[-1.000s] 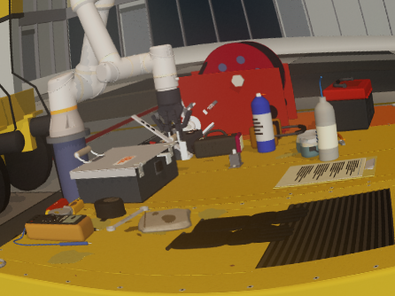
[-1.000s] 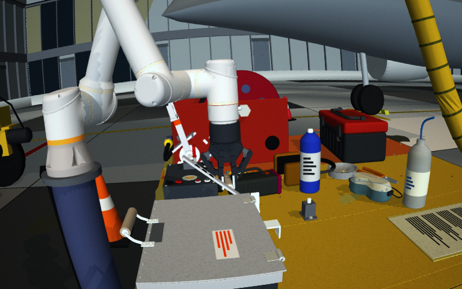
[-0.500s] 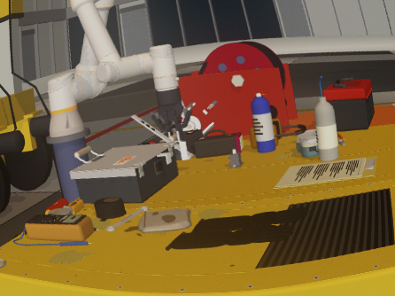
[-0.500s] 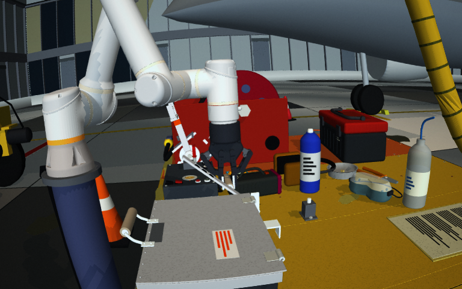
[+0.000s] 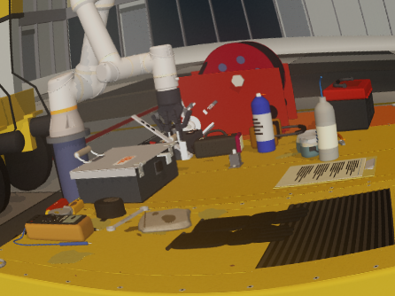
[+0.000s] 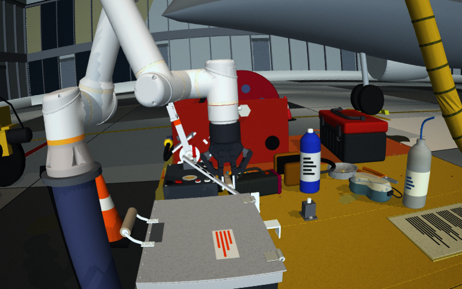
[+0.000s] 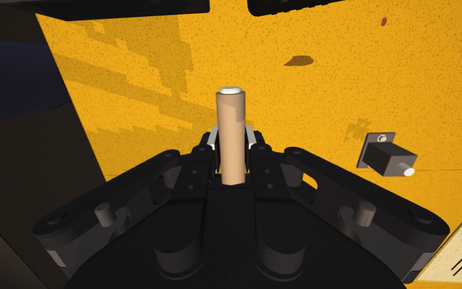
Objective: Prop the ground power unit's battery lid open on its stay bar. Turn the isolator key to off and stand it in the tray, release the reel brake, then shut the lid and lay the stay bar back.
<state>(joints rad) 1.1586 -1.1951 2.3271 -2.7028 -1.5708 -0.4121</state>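
Observation:
On the left of the yellow deck sits the battery box with its grey lid (image 6: 208,238) lying closed, a tan roller handle (image 6: 128,221) at its left side. The perforated stay bar (image 6: 208,172) slants from its bracket at the lid's back corner up toward the left, and its tan grip (image 7: 231,136) sits between my fingers. Behind the box is the black isolator panel (image 6: 189,185) with a white dial and a red-and-white lever (image 6: 177,131). A small grey post block (image 6: 308,208) stands on the deck to the right. My gripper (image 6: 227,177) points down behind the lid's rear edge, closed around the stay bar's tan grip.
Behind the work stands the red cable reel housing (image 6: 252,126). A blue bottle (image 6: 309,160), a grey squeeze bottle (image 6: 416,177) and a red-lidded case (image 6: 352,134) stand to the right. A multimeter (image 5: 60,226), tape roll (image 5: 109,207), wrench and rag (image 5: 164,220) lie in front of the box.

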